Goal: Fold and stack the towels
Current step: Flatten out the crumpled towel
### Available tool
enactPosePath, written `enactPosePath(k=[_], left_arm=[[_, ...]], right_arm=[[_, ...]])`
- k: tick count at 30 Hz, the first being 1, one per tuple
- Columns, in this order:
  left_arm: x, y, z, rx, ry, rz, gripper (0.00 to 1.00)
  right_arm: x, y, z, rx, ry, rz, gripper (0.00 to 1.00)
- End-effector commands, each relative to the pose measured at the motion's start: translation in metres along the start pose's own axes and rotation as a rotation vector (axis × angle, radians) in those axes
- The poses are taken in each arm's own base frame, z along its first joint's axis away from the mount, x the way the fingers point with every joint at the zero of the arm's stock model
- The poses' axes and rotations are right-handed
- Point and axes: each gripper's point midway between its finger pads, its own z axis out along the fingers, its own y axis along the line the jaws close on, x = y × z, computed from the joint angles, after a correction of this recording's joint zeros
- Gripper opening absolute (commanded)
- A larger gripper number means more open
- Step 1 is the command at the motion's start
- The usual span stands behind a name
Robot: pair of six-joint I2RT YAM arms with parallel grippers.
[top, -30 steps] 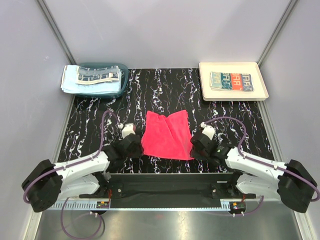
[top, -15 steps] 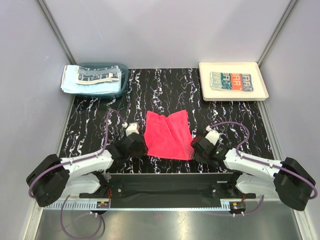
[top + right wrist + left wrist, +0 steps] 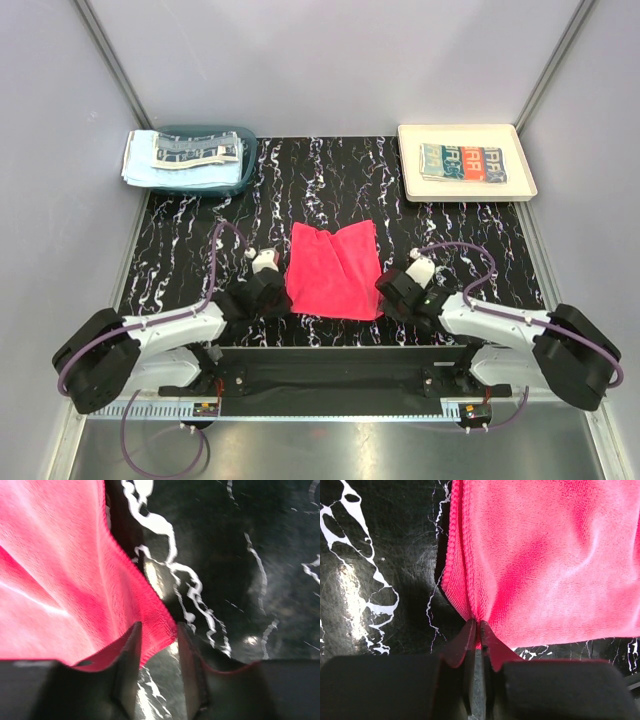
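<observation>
L gripper (image 3: 478, 629) is clenched on the near-left corner of the red towel (image 3: 333, 268), which lies flat on the table (image 3: 330, 180) btwn both arms. R gripper (image 3: 156, 642) is spread, w/ the near-right corner btwn its jaws, unpinched. Far edge lies straight ahead of both, so R likely needs to close first.

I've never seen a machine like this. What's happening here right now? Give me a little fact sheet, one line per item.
table: black top with white veins
red towel: lies mid-table, between the two arms
left gripper: shut on the red towel's near edge
right gripper: open, jaws either side of the towel's other near corner
basket: far left corner, unfolded towels draped over it
tray: far right corner, holds a folded patterned towel
</observation>
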Motion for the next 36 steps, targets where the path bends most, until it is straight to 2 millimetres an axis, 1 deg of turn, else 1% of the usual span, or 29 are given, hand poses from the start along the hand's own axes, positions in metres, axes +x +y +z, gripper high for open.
enactPosePath(k=[1,3,4,5,7,8,9,10,12,13,14,15,16,18,19,21,22,23,25,26,27,28,29,31,32,33,34,35,36], left_arm=[[-0.005,-0.010,-0.002,0.052,-0.023,-0.018,0.08],[-0.008,-0.011,-0.005,0.058,-0.031,-0.021,0.03],[-0.008,-0.010,-0.006,0.057,-0.033,-0.019,0.02],[-0.008,-0.010,-0.007,0.054,-0.034,-0.021,0.01],[-0.011,-0.012,-0.010,0.064,-0.045,-0.025,0.00],[-0.012,-0.012,-0.011,0.063,-0.044,-0.023,0.00],[-0.015,-0.014,-0.015,0.073,-0.053,-0.026,0.00],[-0.016,-0.014,-0.016,0.075,-0.053,-0.022,0.00],[-0.023,-0.018,-0.023,0.085,-0.068,-0.022,0.00],[-0.024,-0.017,-0.025,0.079,-0.067,-0.017,0.00],[-0.026,-0.018,-0.028,0.082,-0.072,-0.008,0.00],[-0.035,-0.026,-0.034,0.103,-0.092,-0.012,0.00],[-0.036,-0.025,-0.038,0.096,-0.090,-0.006,0.00],[-0.047,-0.032,-0.049,0.120,-0.115,0.000,0.00],[-0.053,-0.035,-0.055,0.124,-0.124,0.003,0.00],[-0.067,-0.045,-0.070,0.162,-0.160,0.016,0.00],[-0.070,-0.045,-0.075,0.162,-0.165,0.023,0.00],[-0.085,-0.057,-0.087,0.191,-0.198,0.032,0.00],[-0.099,-0.064,-0.102,0.205,-0.226,0.051,0.00],[-0.118,-0.077,-0.119,0.238,-0.268,0.063,0.00],[-0.130,-0.085,-0.131,0.258,-0.297,0.066,0.00],[-0.138,-0.089,-0.140,0.262,-0.312,0.075,0.00],[-0.162,-0.104,-0.165,0.305,-0.372,0.081,0.00],[-0.179,-0.115,-0.188,0.338,-0.412,0.095,0.00],[-0.190,-0.122,-0.200,0.356,-0.439,0.110,0.00],[-0.209,-0.134,-0.228,0.401,-0.492,0.104,0.00],[-0.216,-0.140,-0.240,0.419,-0.506,0.112,0.00],[-0.223,-0.145,-0.249,0.431,-0.524,0.132,0.00],[-0.238,-0.155,-0.275,0.475,-0.569,0.128,0.00]], right_arm=[[0.025,-0.031,0.013,0.116,0.064,-0.036,0.35],[0.030,-0.033,0.017,0.125,0.081,-0.039,0.30],[0.031,-0.030,0.018,0.115,0.084,-0.034,0.26],[0.032,-0.030,0.019,0.113,0.089,-0.033,0.19],[0.033,-0.031,0.019,0.113,0.093,-0.035,0.10],[0.031,-0.029,0.018,0.107,0.089,-0.034,0.03],[0.028,-0.025,0.015,0.092,0.081,-0.032,0.01],[0.026,-0.027,0.012,0.098,0.077,-0.035,0.00],[0.013,-0.018,0.003,0.065,0.042,-0.029,0.00],[0.010,-0.021,-0.002,0.079,0.033,-0.039,0.00],[0.003,-0.015,-0.008,0.059,0.018,-0.035,0.00],[-0.003,-0.015,-0.017,0.046,0.008,-0.031,0.00],[-0.010,-0.013,-0.022,0.040,-0.013,-0.033,0.00],[-0.027,-0.001,-0.040,-0.015,-0.052,-0.015,0.00],[-0.031,-0.005,-0.047,-0.004,-0.065,-0.026,0.00],[-0.048,0.006,-0.067,-0.063,-0.104,-0.030,0.00],[-0.057,0.010,-0.075,-0.084,-0.131,-0.034,0.00],[-0.070,0.022,-0.088,-0.129,-0.158,-0.026,0.00],[-0.090,0.034,-0.109,-0.188,-0.213,-0.050,0.00],[-0.108,0.051,-0.131,-0.244,-0.253,-0.043,0.00],[-0.117,0.057,-0.140,-0.259,-0.276,-0.087,0.00],[-0.139,0.073,-0.165,-0.309,-0.328,-0.078,0.00],[-0.151,0.081,-0.177,-0.332,-0.357,-0.092,0.00],[-0.172,0.098,-0.196,-0.358,-0.418,-0.162,0.00],[-0.192,0.113,-0.219,-0.396,-0.464,-0.157,0.00],[-0.202,0.121,-0.231,-0.416,-0.492,-0.166,0.00],[-0.221,0.132,-0.259,-0.460,-0.548,-0.185,0.00],[-0.229,0.138,-0.269,-0.479,-0.570,-0.200,0.00],[-0.237,0.146,-0.274,-0.480,-0.595,-0.233,0.00]])
